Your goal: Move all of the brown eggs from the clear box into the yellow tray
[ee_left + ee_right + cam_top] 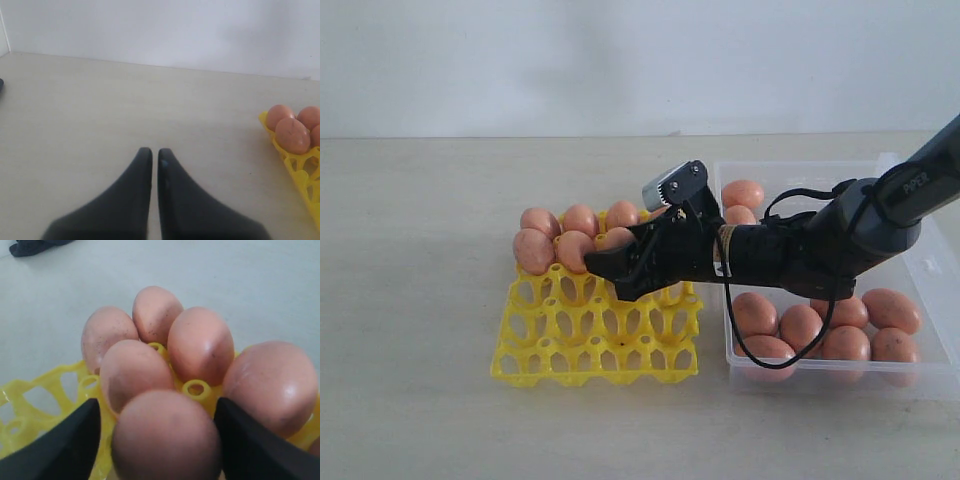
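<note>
Exterior view: the yellow tray (600, 350) sits on the table (420, 300) at lower centre-left of the frame, a bright openwork grid. The brown eggs (535, 250) I can see in it, smooth and orange-brown, fill only its far cups. At least six show there, and the near rows are bare. The clear box (810, 163) lies just right of the tray, frosted and low-walled. It has two eggs near its back left corner and a cluster along its front wall. The right gripper (605, 265) reaches in from the right edge, across the box and over the tray's far right cups.

Left wrist view: the left gripper (151, 152) hangs over bare table, its dark fingers (130, 200) pressed almost together with nothing between them. A corner of the tray with a few eggs shows off to one side.

Right wrist view: the right gripper's fingers (65, 445) stand wide apart, straddling one faintly speckled egg (165, 437) that sits in a tray cup. A sliver of yellow shows between one finger and the shell. On the other side I cannot tell whether the finger touches. Five more eggs sit in cups just beyond.
</note>
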`<action>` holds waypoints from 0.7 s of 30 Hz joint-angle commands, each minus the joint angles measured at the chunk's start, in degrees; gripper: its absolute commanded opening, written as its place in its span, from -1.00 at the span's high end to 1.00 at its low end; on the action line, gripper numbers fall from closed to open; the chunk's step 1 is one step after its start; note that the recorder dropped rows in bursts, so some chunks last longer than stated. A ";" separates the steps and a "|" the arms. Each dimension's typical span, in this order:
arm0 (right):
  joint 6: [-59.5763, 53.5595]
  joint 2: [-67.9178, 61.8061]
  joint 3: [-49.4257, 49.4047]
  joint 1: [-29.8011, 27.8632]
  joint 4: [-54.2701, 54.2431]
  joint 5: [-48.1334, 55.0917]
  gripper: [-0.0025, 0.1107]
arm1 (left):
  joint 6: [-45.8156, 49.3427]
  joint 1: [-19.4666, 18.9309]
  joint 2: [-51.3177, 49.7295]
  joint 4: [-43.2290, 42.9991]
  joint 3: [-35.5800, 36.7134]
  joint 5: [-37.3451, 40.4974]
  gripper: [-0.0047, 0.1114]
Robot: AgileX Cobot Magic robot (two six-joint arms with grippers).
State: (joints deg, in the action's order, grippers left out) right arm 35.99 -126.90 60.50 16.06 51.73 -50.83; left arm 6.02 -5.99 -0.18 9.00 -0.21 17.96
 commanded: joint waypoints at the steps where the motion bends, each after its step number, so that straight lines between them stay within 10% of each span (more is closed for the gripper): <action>1: -0.55 0.11 0.17 -0.11 0.44 -0.27 -0.11 | 0.23 -0.16 0.18 0.03 0.21 -0.09 0.85; 21: -0.44 1.73 0.17 -0.11 -0.45 -2.92 -0.11 | 0.23 -0.16 0.18 0.03 0.21 -0.09 0.85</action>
State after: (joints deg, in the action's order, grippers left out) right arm 35.99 -125.77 60.50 16.06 51.49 -52.97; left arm 6.02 -5.99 -0.18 9.00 -0.21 17.96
